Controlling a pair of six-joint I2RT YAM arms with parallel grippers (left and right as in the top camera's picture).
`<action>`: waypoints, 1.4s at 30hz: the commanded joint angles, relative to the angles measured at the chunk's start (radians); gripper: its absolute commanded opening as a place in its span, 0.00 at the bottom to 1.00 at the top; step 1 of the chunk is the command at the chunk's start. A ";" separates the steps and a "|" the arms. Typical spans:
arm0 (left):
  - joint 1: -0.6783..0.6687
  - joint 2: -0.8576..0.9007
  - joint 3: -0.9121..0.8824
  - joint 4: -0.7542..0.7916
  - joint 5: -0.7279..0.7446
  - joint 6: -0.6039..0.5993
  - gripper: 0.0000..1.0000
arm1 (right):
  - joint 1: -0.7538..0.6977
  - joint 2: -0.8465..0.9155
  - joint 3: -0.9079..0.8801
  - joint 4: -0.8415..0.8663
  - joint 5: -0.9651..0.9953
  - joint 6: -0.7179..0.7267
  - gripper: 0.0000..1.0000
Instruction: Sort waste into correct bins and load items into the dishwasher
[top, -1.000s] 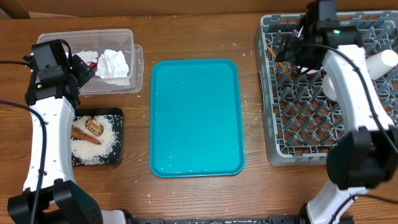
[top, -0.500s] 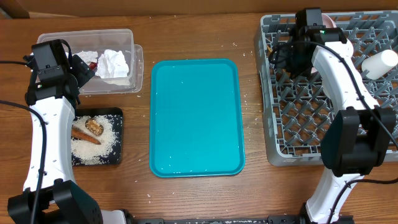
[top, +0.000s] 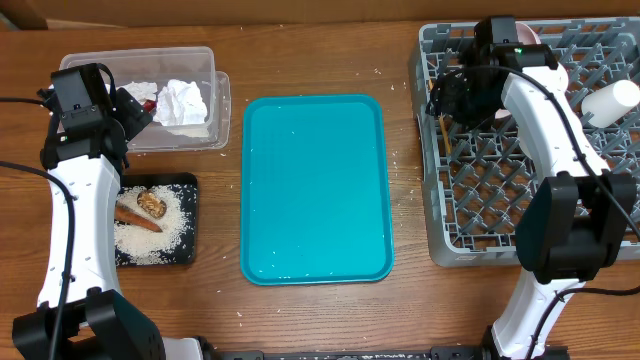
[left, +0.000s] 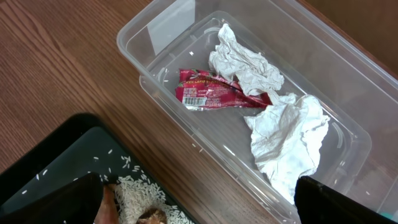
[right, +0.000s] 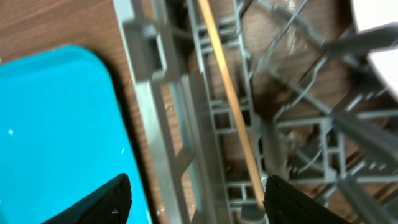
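Overhead: crumpled napkins (top: 183, 102) and red wrapper (left: 214, 94) sit in clear tub (top: 140, 52), upper left. Carrot-like stick (top: 135, 216), brown food bit (top: 151, 202) and rice (top: 140, 240) are in black tray (top: 190, 250), just in front of the tub. White cup (top: 615, 100) lies in grey rack (top: 480, 200), at its right edge. Teal tray (top: 315, 190) sits between bins and rack. Left gripper (left: 205, 199) hangs over the tub, jaws released wide, nothing between. Right gripper (right: 199, 199) is over the rack's left wall, jaws apart, grasping nothing. Thin wooden stick (right: 227, 93) lies in the rack, its end by one finger; contact unclear.
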 joint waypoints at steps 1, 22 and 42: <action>0.000 0.008 0.006 0.000 0.000 -0.017 1.00 | -0.002 -0.014 0.072 -0.029 -0.037 0.003 0.71; 0.000 0.008 0.006 0.000 0.000 -0.017 1.00 | 0.052 -0.378 0.121 -0.537 0.060 0.019 0.74; 0.000 0.008 0.006 0.000 0.000 -0.017 1.00 | 0.286 -0.575 -0.371 -0.533 0.066 0.203 1.00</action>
